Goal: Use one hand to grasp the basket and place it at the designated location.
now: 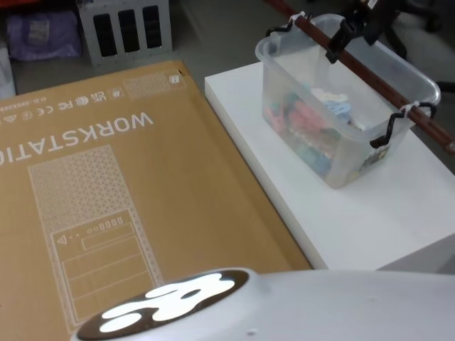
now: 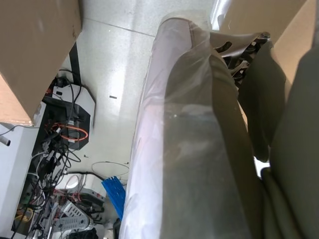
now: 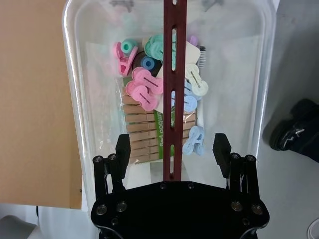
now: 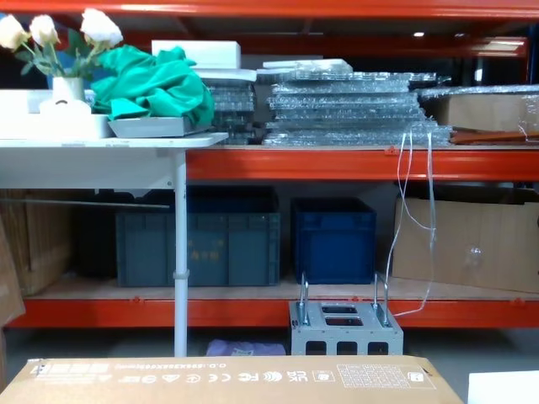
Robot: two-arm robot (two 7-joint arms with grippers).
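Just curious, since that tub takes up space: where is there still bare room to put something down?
The white table is bare in front of the basket, toward its near edge. The flat cardboard box on the left is bare too. The basket's inside is crowded with clips, with the right gripper over its handle.

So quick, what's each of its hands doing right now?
Right gripper: open, fingers on either side of the basket's wooden handle, not gripping.
Left gripper: cannot be told.
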